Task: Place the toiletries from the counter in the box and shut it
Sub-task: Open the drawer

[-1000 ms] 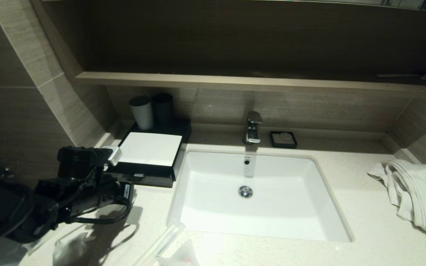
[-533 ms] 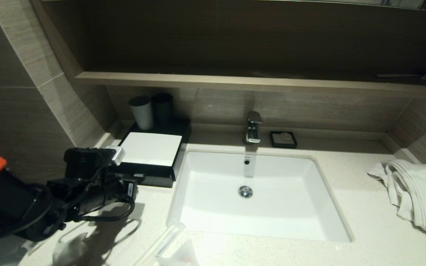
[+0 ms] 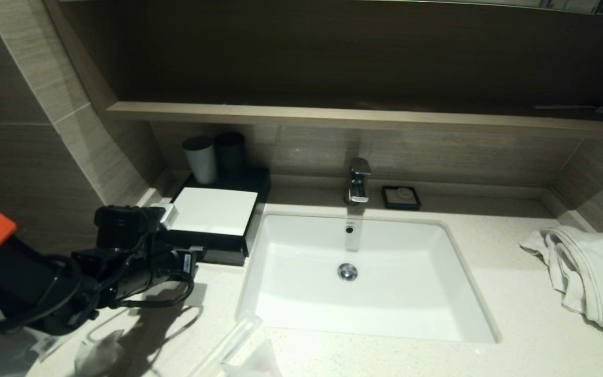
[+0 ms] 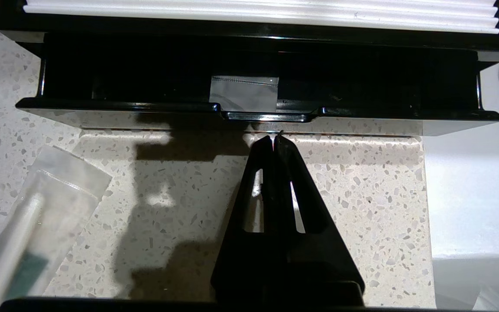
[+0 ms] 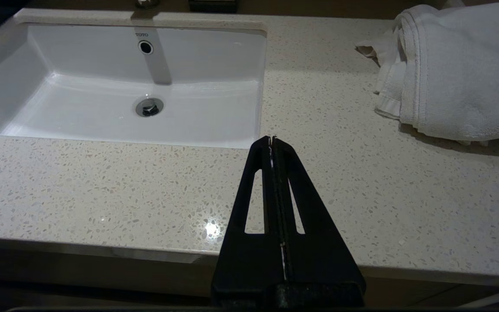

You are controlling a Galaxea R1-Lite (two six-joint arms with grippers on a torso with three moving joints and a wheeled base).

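The black box point(image 3: 253, 207) with a white top panel point(image 4: 258, 11) stands at the back left of the counter point(image 3: 516, 319). Its front drawer point(image 4: 258, 116) is pulled partly out, and a clear packet point(image 4: 244, 93) lies inside. My left gripper point(image 4: 274, 138) is shut and empty, its tips just in front of the drawer's middle lip; in the head view the left gripper point(image 3: 192, 257) sits low at the drawer front. On the counter lie toiletries: a wrapped stick with a green mark point(image 4: 28, 242), a clear wrapped stick point(image 3: 228, 343) and white packets point(image 3: 97, 356). My right gripper point(image 5: 272, 139) is shut and empty over the counter's front, right of the sink.
The white sink point(image 3: 469, 309) fills the middle, with a faucet point(image 3: 358, 180) and a small black soap dish point(image 3: 401, 197) behind it. Two cups point(image 3: 200, 158) stand behind the box. A white towel point(image 3: 589, 272) lies at the right. A wooden shelf point(image 3: 333, 118) overhangs the back.
My left arm has moved forward and a little right, bringing its shut gripper up to the drawer front. Nothing else has moved.
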